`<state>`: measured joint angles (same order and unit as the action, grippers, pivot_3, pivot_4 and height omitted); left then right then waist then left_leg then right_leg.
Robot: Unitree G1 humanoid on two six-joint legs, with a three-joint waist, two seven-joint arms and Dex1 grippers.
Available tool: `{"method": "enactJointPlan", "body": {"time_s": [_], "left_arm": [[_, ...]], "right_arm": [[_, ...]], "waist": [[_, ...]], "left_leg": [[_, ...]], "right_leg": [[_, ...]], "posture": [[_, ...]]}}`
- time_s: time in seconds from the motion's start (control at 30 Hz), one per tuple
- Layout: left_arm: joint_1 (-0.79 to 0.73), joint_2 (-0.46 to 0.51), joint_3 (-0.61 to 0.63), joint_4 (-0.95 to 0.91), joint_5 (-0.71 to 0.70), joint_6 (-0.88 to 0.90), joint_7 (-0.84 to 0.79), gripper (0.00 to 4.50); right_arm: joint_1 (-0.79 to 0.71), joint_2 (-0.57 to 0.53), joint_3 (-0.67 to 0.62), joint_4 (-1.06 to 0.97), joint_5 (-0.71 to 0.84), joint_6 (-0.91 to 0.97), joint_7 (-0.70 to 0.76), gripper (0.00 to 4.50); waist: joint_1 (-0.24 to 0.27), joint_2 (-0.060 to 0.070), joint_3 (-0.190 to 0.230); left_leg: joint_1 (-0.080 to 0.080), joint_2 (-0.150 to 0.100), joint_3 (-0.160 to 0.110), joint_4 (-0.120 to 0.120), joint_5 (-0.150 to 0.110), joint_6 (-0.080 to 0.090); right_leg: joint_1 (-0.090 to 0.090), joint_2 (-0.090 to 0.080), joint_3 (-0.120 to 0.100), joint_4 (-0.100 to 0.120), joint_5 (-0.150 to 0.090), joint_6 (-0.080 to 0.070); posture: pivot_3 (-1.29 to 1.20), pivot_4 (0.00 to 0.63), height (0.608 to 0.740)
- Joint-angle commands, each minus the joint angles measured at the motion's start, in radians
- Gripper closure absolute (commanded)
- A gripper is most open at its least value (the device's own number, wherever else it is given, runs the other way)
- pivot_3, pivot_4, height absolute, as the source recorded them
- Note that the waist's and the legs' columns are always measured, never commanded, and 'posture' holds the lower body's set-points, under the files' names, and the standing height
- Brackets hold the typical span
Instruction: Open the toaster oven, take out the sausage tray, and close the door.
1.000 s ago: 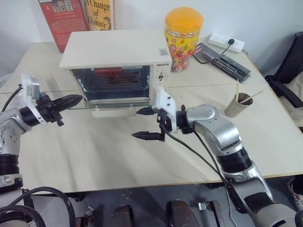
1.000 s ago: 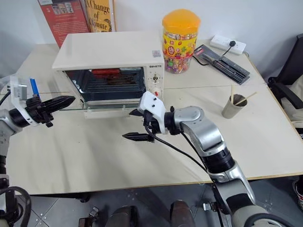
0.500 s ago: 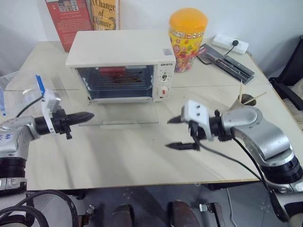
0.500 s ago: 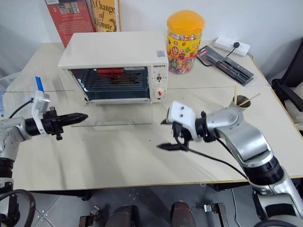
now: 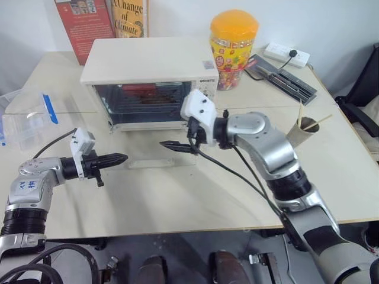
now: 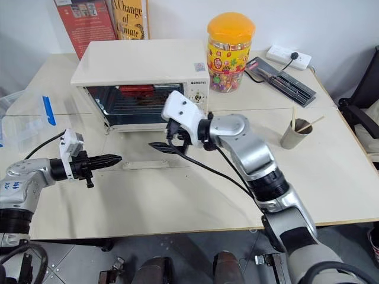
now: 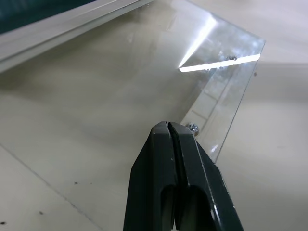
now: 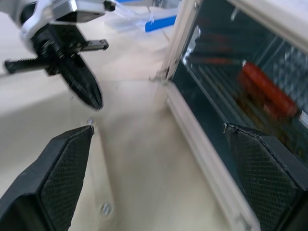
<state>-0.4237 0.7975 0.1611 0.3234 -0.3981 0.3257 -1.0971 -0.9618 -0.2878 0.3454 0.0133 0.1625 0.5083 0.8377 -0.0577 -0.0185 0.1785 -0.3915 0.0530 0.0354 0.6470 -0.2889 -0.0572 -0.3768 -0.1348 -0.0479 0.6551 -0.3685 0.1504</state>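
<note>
The cream-white toaster oven (image 5: 145, 62) stands at the back of the table. Its glass door (image 5: 155, 145) lies swung down flat, with the white handle (image 5: 151, 163) toward me. Inside, the sausage tray (image 5: 145, 99) rests on the rack with a red sausage (image 8: 267, 94) on it. My right gripper (image 5: 177, 133) is open above the door, just in front of the oven mouth, with nothing between its fingers. My left gripper (image 5: 118, 158) is shut and empty, its tip by the door's front left corner (image 7: 226, 91). Whether it touches the glass I cannot tell.
A candy jar with an orange lid (image 5: 234, 47) stands right of the oven. A paper cup with sticks (image 5: 301, 131) is at the right, a power strip (image 5: 286, 54) behind it. A clear plastic box with blue clips (image 5: 29, 118) sits at the left. Books (image 5: 100, 23) lean against the wall.
The door has swung down flat. My left gripper sank with its front corner, still shut. My right gripper swung out right, then came back up to the oven mouth, still open.
</note>
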Motion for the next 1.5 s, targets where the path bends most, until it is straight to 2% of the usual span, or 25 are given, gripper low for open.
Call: {"method": "enactJointPlan", "body": {"time_s": [0.03, 0.07, 0.17, 0.37, 0.47, 0.57, 0.6, 0.83, 0.97, 1.3, 1.33, 1.5], "left_arm": [[0.022, -0.022, 0.058, -0.028, 0.009, -0.044, 0.082, 4.48], [0.026, -0.042, 0.095, -0.042, -0.019, -0.034, 0.118, 4.48], [0.033, -0.108, 0.202, -0.094, -0.104, -0.002, 0.214, 3.89], [0.123, -0.262, 0.347, -0.27, -0.223, -0.058, 0.331, 2.08], [0.195, -0.332, 0.374, -0.378, -0.253, -0.066, 0.402, 1.12], [0.23, -0.383, 0.388, -0.428, -0.239, -0.098, 0.481, 0.2], [0.239, -0.398, 0.392, -0.438, -0.241, -0.11, 0.501, 0.03], [0.276, -0.421, 0.384, -0.491, -0.259, -0.094, 0.585, 0.03], [0.288, -0.418, 0.389, -0.511, -0.286, -0.08, 0.602, 0.0], [0.3, -0.391, 0.375, -0.549, -0.336, -0.008, 0.598, 0.0], [0.293, -0.386, 0.375, -0.547, -0.342, -0.003, 0.597, 0.0], [0.252, -0.365, 0.37, -0.516, -0.348, 0.006, 0.597, 0.0]], "right_arm": [[-0.039, 0.039, 0.014, 0.049, -0.055, -0.091, -0.035, 0.0], [-0.05, 0.056, 0.026, 0.085, -0.083, -0.121, -0.055, 0.0], [-0.081, 0.104, 0.049, 0.181, -0.156, -0.198, -0.117, 0.0], [-0.147, 0.192, 0.095, 0.38, -0.283, -0.315, -0.214, 0.0], [-0.227, 0.251, 0.104, 0.548, -0.4, -0.332, -0.412, 0.0], [-0.287, 0.289, 0.112, 0.703, -0.441, -0.418, -0.461, 0.0], [-0.305, 0.305, 0.111, 0.758, -0.449, -0.444, -0.477, 0.0], [-0.421, 0.386, 0.12, 1.039, -0.529, -0.55, -0.576, 0.0], [-0.455, 0.404, 0.156, 1.128, -0.605, -0.605, -0.647, 0.94], [-0.466, 0.402, 0.194, 1.202, -0.716, -0.645, -0.765, 4.35], [-0.465, 0.402, 0.194, 1.204, -0.72, -0.646, -0.767, 4.47], [-0.456, 0.392, 0.181, 1.178, -0.73, -0.667, -0.75, 4.47]], "waist": [[0.0, 0.0, 0.0], [0.0, 0.0, 0.0], [-0.002, 0.0, 0.0], [-0.016, 0.0, 0.0], [-0.03, 0.0, 0.0], [-0.029, 0.0, 0.0], [-0.029, 0.0, 0.0], [-0.029, -0.001, 0.0], [-0.029, -0.001, 0.0], [-0.029, -0.001, 0.0], [-0.029, -0.001, 0.0], [-0.028, -0.001, 0.0]], "left_leg": [[0.0, 0.0, 0.0, 0.0, 0.0, 0.0], [0.0, 0.0, 0.0, 0.0, 0.0, 0.0], [0.0, 0.0, 0.0, 0.0, 0.0, 0.0], [0.0, 0.0, 0.0, 0.0, 0.0, 0.0], [0.001, 0.0, -0.001, 0.0, 0.0, 0.0], [0.001, 0.001, -0.001, 0.0, 0.0, -0.001], [0.001, 0.001, -0.001, 0.0, 0.0, -0.001], [0.001, 0.001, -0.001, -0.001, 0.0, -0.001], [0.001, 0.001, -0.001, -0.001, 0.0, -0.001], [0.0, 0.001, -0.001, -0.001, 0.0, -0.002], [0.0, 0.001, -0.001, -0.001, 0.0, -0.002], [0.0, 0.002, -0.001, -0.001, 0.0, -0.002]], "right_leg": [[0.0, 0.0, 0.0, 0.0, 0.0, 0.0], [0.0, 0.0, 0.0, 0.0, 0.0, 0.0], [0.0, 0.0, 0.0, 0.001, 0.0, 0.0], [0.0, -0.001, -0.001, 0.001, 0.0, 0.0], [0.0, -0.001, -0.001, 0.002, 0.0, 0.0], [0.0, -0.001, -0.001, 0.002, 0.0, -0.001], [0.0, -0.001, -0.001, 0.002, 0.0, -0.001], [0.0, -0.001, -0.001, 0.001, 0.0, -0.001], [0.0, -0.001, -0.001, 0.001, 0.0, -0.001], [0.0, -0.001, -0.001, 0.001, 0.0, -0.001], [0.0, -0.001, -0.001, 0.001, 0.0, -0.001], [0.0, 0.0, -0.001, 0.001, 0.0, -0.001]], "posture": [[0.0, 0.15, 0.74], [0.0, 0.15, 0.74], [0.0, 0.15, 0.74], [0.0, 0.15, 0.74], [0.0, 0.15, 0.74], [0.0, 0.15, 0.74], [0.0, 0.15, 0.74], [0.0, 0.15, 0.74], [0.0, 0.15, 0.74], [0.0, 0.15, 0.74], [0.0, 0.15, 0.74], [0.0, 0.15, 0.74]]}}
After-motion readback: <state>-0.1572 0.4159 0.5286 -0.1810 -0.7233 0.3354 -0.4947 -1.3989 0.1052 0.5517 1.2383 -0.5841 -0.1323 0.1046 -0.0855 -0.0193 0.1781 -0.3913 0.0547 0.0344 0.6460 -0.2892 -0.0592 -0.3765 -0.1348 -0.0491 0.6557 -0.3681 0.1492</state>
